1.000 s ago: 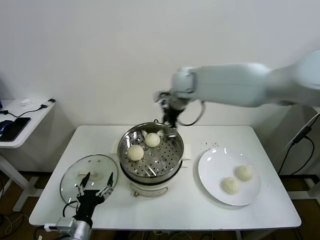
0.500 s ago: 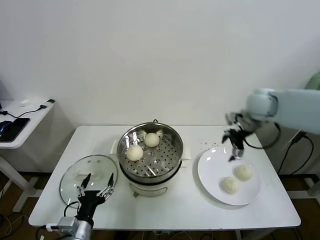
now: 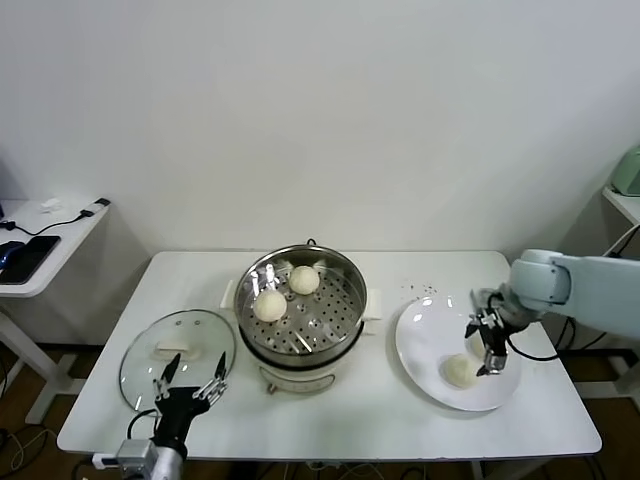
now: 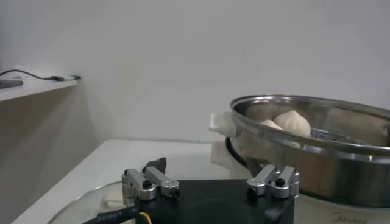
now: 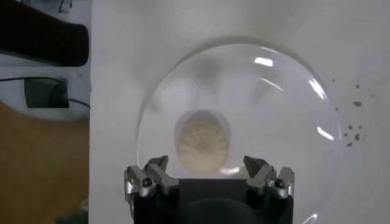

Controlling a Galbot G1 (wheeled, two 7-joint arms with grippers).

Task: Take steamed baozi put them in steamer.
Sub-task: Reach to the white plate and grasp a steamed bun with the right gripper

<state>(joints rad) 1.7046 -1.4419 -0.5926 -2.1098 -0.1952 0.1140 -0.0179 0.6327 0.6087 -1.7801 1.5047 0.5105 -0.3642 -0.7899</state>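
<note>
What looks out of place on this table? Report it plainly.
Only a scatter of small dark specks on the white table, just past the plate's far rim, like crumbs or dirt. The steamer stands upright, its two baozi intact, and the glass lid lies flat beside it. The right gripper hangs open over the plate.

a plain white wall fills the back of the room. a white table stands against it. to the left sits a smaller white side table (a dark phone and a black cable lie on it). brown floor shows below.
</note>
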